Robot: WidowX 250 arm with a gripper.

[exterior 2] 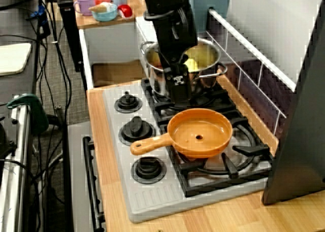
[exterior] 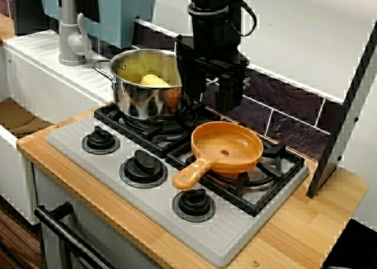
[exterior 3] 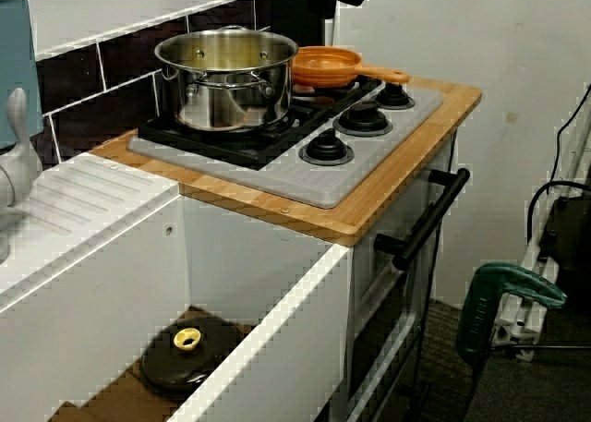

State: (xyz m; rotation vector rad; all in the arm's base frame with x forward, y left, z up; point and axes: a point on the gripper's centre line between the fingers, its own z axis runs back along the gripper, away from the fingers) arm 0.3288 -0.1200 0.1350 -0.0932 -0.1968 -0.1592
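The jaws look parted: in the front view a gap shows between the two dark fingers of the gripper (exterior: 210, 101), and nothing sits in it. The gripper hangs low over the seam between the two burners, hard by the right wall of the steel pot (exterior: 141, 98) (whether it touches the rim I cannot tell). The pot stands upright on the left burner; a yellow piece of food (exterior: 154, 80) lies inside it, toward the gripper's side.

The orange frying pan (exterior: 227, 148) rests on the right burner, just beside the pot. Its long axis runs along its handle (exterior: 191, 175), which points to the front of the stove and a little left, out over the grate; the handle ends between the middle knob (exterior: 143, 168) and the right knob (exterior: 193, 203).

Behind the burners the tiled wall (exterior: 283, 104) rises close; to the right a dark slanted panel (exterior: 347, 104) leans over the wooden counter (exterior: 306, 222), hemming that side. Open room lies above the pan and forward over the knobs. To the left stand the faucet (exterior: 70, 39) and the white sink surround. In the sink-side view a black lid (exterior 3: 189, 353) lies down in the basin, and the oven handle (exterior 3: 420, 223) juts from the front.
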